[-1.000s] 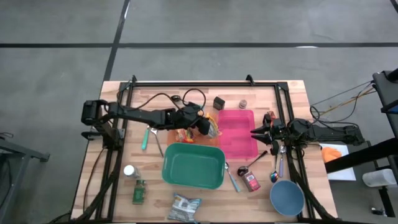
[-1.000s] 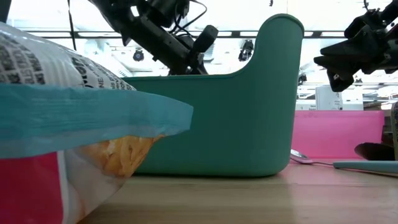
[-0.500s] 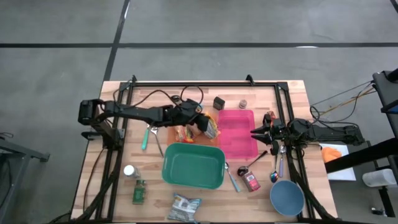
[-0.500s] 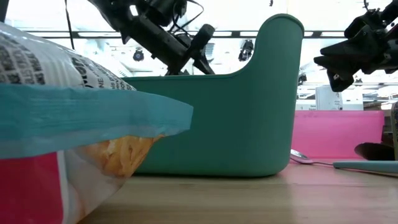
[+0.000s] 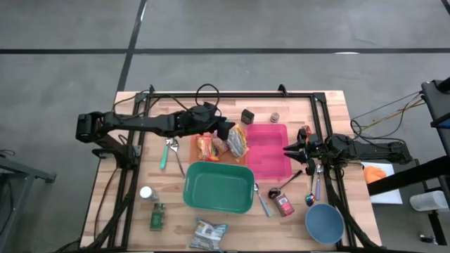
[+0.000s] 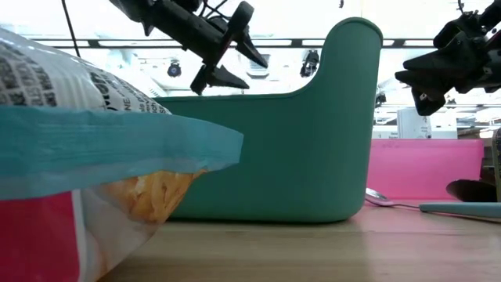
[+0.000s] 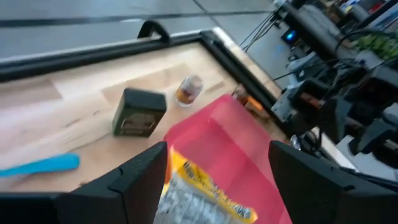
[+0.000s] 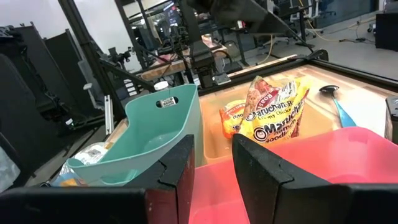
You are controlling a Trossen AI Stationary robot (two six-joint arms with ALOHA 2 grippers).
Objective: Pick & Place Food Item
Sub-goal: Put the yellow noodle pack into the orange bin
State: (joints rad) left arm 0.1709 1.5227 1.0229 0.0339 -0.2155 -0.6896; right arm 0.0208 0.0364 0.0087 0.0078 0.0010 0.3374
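Noodle packet: a yellow Maruchan ramen packet [image 8: 272, 118] is leaning tilted against the rim of the pink bin [image 5: 268, 150], at about 9 o'clock of that bin; the words "Maruchan" and "Creamy Chicken" are reading clearly in the right wrist view.
Second packet: an orange-red snack packet [image 5: 206, 147] is lying just beside the noodle packet, at its 9 o'clock; its print is too small to read.
Tray under packets: both packets are sitting in a shallow orange bin at 12 o'clock of the green tub [image 5: 219, 187].
Green tub: it is carrying a small white label on its end wall, unreadable; its inside is showing bare in the high view.
Pink bin: its floor is showing bare in the high view.
Blue bowl: a blue bowl [image 5: 324, 223] is standing at the worktop's 5 o'clock corner; contents cannot be told.
Chip bag: a bag [image 6: 86, 157] with a blue band is lying close to the low camera; its lettering is only partly legible.
Left claw: the left claw [image 5: 230, 132] is hovering above the noodle packet with fingers spread wide, gripping nothing.
Right claw: the right claw [image 5: 287, 149] is waiting at the pink bin's 3 o'clock edge, fingers partly apart, holding nothing.
Worktop: the wooden worktop [image 5: 330, 112] is also carrying a dark box [image 5: 247, 115] and a small jar [image 5: 275, 117] at 12 o'clock of the pink bin.
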